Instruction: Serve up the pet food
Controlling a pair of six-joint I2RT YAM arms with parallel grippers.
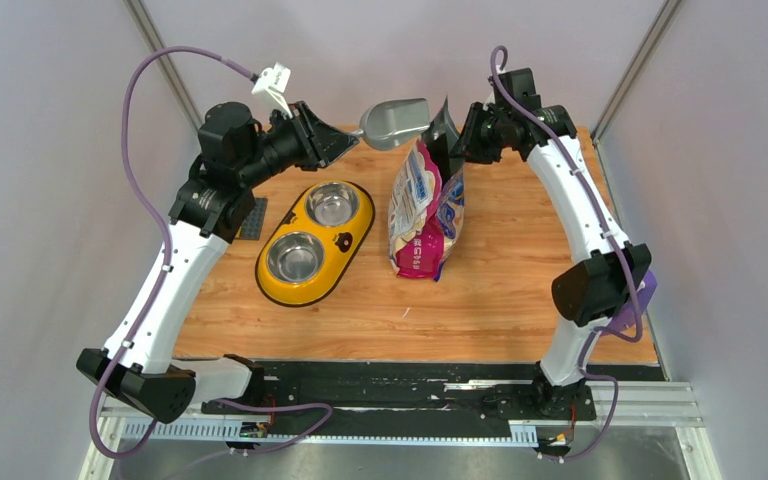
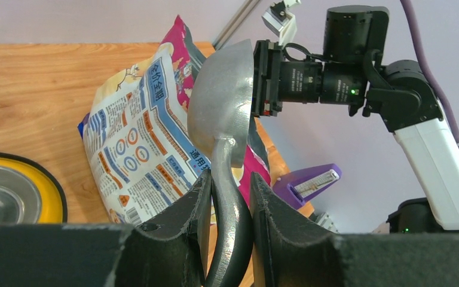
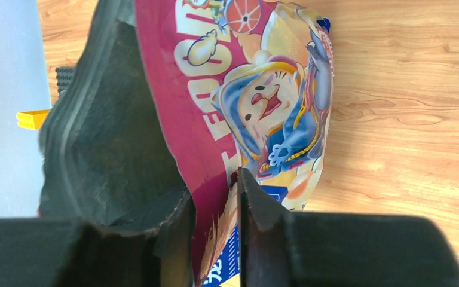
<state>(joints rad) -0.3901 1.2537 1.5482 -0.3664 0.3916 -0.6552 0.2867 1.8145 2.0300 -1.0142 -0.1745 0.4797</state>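
Right gripper (image 3: 215, 203) is pinching the bag (image 3: 263, 107) between its fingers at the open lip — glossy, floppy, probably slippery film, so gripping there looks right — while left gripper (image 2: 227, 203) is squeezing the scoop (image 2: 221, 113) handle.

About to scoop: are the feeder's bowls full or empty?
Empty: the far bowl and near bowl of the yellow feeder show bare steel, nothing inside.
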